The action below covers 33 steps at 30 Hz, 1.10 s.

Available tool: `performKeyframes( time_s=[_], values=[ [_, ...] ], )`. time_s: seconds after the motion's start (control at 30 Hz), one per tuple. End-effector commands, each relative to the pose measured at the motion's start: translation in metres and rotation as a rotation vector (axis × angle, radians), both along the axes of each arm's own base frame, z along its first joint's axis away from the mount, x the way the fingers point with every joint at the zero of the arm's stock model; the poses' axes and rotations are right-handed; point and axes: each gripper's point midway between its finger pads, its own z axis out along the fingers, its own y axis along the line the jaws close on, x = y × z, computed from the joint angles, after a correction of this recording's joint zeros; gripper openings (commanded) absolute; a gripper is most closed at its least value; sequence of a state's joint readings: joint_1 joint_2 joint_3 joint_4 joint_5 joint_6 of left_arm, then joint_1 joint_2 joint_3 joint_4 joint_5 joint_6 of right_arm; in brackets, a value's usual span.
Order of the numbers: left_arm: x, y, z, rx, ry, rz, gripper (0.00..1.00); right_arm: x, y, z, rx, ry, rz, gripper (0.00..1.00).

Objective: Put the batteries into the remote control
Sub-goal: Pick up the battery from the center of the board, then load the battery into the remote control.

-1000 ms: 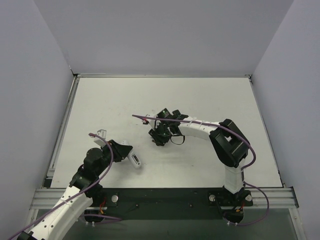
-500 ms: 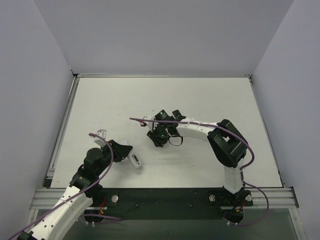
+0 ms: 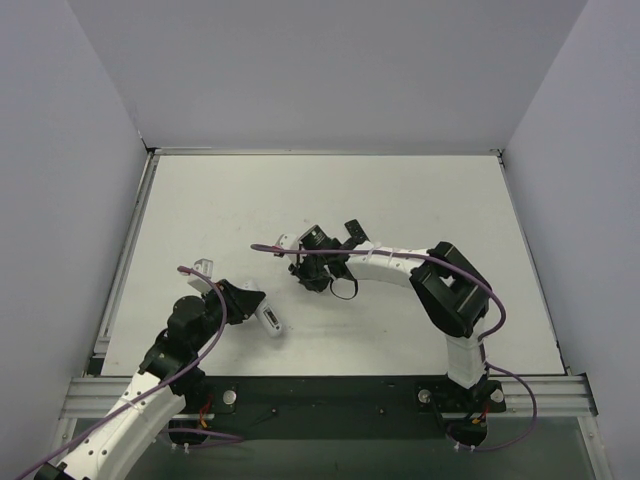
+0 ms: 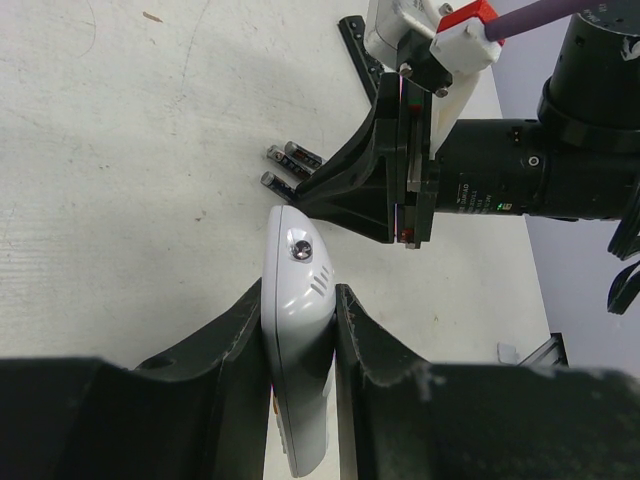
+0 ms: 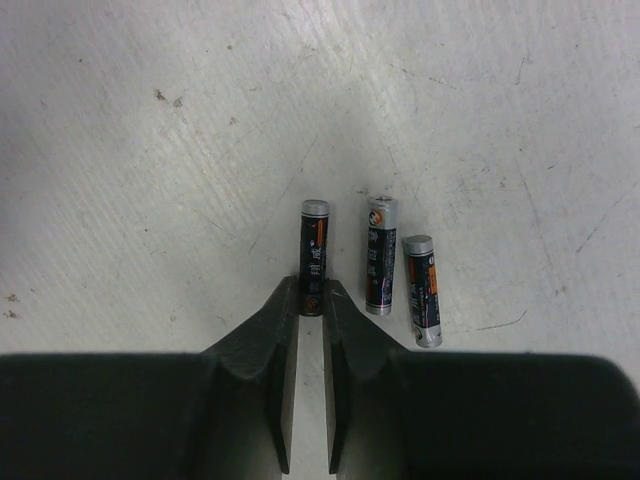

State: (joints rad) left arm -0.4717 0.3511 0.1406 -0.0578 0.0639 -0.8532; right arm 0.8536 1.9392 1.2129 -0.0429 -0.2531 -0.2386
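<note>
Pinching the near end of the first battery (image 5: 314, 245), the right gripper (image 5: 312, 300) has its jaws drawn narrow around that cell. It lies flat on the worktop (image 5: 150, 150) with its silvery cap pointing away from the fingers. Two more cells lie flat on one side of it, all roughly parallel. The second battery (image 5: 379, 255) is close alongside but not touching. The third battery (image 5: 421, 290) is just beside that one and set a little nearer the gripper. The group sits about the middle of the worktop, well apart from every edge.

The left gripper (image 4: 298, 310) grips the remote control (image 4: 293, 255) across its width, jaws partly closed with a finger pressed on each long side. The white remote's rounded end sticks out beyond the fingertips and points toward the batteries (image 4: 290, 155), near them but not touching. The remote is held up off the worktop. Seen from the top, it is left of the middle, toward the near edge, and the right arm (image 3: 400, 262) reaches in from the right.
</note>
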Motion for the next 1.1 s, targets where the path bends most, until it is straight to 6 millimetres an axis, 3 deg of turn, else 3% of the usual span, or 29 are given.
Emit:
performKeyframes(
  time_s=[0.0,0.13,0.27,0.37,0.57,0.6,0.77,1.07],
  values=[
    [0.004,-0.002,0.013,-0.034,-0.053,0.005,0.00,-0.010,-0.011,-0.005,-0.028,0.015,-0.036,0.00],
    [0.006,-0.005,0.019,-0.075,-0.085,0.003,0.00,-0.019,-0.009,0.016,0.023,0.025,-0.059,0.00],
    [0.007,-0.006,0.021,-0.128,-0.105,0.011,0.00,-0.030,-0.009,0.060,0.084,0.005,-0.080,0.00],
    [0.008,-0.005,0.023,-0.178,-0.125,0.028,0.00,-0.045,-0.009,0.090,0.119,-0.007,-0.087,0.00],
    [0.010,-0.005,0.035,-0.248,-0.169,0.046,0.00,-0.085,0.001,0.127,0.164,0.009,-0.055,0.00],
    [0.010,-0.004,0.027,-0.251,-0.154,0.051,0.00,-0.090,0.004,0.129,0.174,0.028,-0.066,0.00],
    [0.013,-0.002,0.029,-0.288,-0.162,0.074,0.00,-0.111,0.018,0.142,0.181,0.059,-0.039,0.00],
    [0.014,-0.002,0.033,-0.306,-0.168,0.078,0.00,-0.117,0.036,0.143,0.165,0.089,-0.043,0.00]
  ],
)
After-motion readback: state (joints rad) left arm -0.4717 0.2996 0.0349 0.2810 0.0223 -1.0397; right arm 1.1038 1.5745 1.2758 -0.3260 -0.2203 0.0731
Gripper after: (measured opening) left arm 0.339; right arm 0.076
